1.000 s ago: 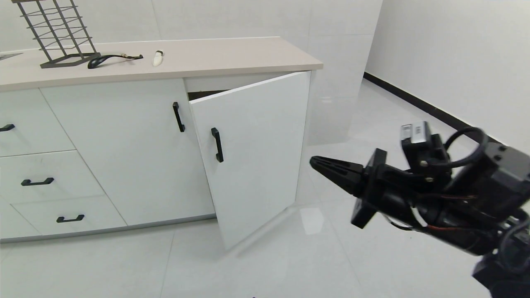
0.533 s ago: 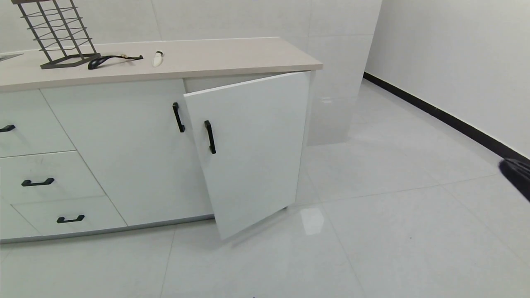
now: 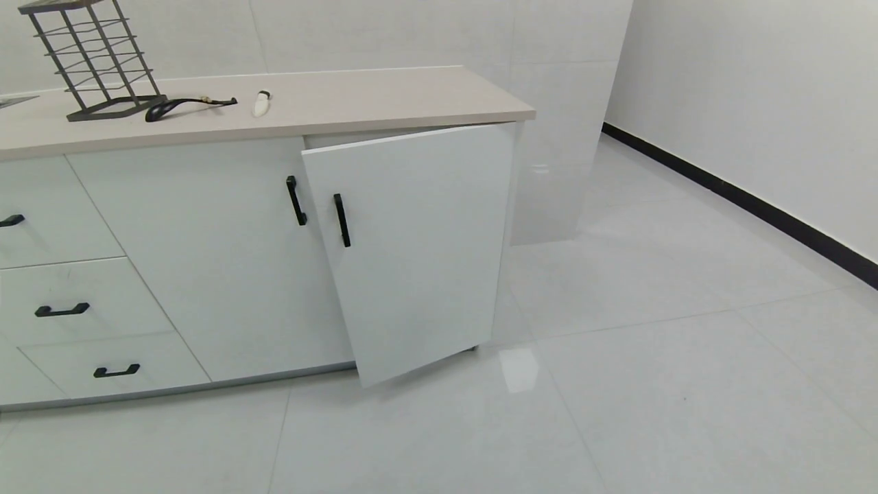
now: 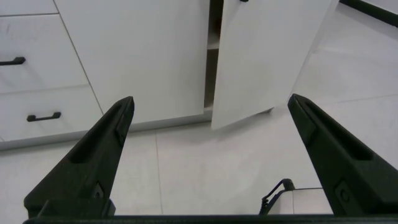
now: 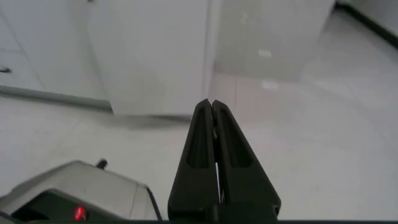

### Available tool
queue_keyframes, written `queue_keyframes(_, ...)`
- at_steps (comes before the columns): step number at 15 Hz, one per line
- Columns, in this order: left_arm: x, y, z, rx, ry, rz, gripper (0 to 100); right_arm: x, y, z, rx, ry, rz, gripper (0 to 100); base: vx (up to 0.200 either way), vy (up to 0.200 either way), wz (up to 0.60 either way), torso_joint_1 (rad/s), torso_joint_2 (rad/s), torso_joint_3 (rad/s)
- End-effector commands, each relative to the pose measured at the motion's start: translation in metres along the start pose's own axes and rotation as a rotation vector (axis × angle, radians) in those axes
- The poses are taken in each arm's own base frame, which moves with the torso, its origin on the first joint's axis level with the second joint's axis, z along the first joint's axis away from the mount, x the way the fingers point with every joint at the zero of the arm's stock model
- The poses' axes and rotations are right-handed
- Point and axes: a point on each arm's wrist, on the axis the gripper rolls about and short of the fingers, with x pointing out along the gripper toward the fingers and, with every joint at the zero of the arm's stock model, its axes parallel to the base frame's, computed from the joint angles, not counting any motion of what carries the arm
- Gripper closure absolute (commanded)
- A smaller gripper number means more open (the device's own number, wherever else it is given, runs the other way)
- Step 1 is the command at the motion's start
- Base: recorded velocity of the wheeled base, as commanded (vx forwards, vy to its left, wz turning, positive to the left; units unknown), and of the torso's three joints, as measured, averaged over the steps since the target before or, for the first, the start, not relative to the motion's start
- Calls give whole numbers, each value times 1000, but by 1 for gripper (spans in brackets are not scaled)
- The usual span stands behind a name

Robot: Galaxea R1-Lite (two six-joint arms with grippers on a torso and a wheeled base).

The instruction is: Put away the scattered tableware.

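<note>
Tableware [image 3: 159, 110] out on the beige countertop [image 3: 384, 96], toward its left end in the head view: black ladle [image 3: 188, 103] lying flat, bowl end up against the base of the dark wire rack [image 3: 92, 62], handle stretched toward the small white utensil [image 3: 260, 103], just short of it and not touching. Both pieces well back from the counter's front edge.

Below, a run of white cabinets. Right-hand cabinet door [image 3: 418, 240] ajar, hinged at the right, free edge swung out past the neighbouring shut door [image 3: 199, 254]. Black bar handle [image 3: 341, 220] upright near that free edge, close beside the matching handle [image 3: 295, 200] of the shut door. Stacked drawers [image 3: 62, 295] at the left, each with a black pull. Glossy white tile floor [image 3: 651, 384] ahead and to the right, black skirting [image 3: 754, 206] along the right wall.

Left gripper [image 4: 211, 99] spread wide, nothing between the fingers [image 4: 106, 149], pointed low at the foot of the ajar door, with a dark gap and a shelf edge [image 4: 212, 42] visible behind that door. Right gripper [image 5: 211, 106] pressed fully together, holding nothing, aimed over bare floor near the cabinet's corner
</note>
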Motion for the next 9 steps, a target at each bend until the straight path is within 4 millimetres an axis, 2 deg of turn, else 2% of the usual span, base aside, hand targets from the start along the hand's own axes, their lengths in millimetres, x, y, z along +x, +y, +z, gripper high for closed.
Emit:
queue_keyframes(1,0,0,0,-1,0,0,0,-8,3,-5,-21,-73,-66,100,200,200,0,7,2,2)
queue_keyframes(7,0,0,0,-1,0,0,0,-8,3,-6,-14,-74,-67,100,200,200,0,3,2,3)
queue_keyframes(9,0,0,0,1,0,0,0,-8,3,-6,-12,-74,-69,100,0,200,0,2,0,-2)
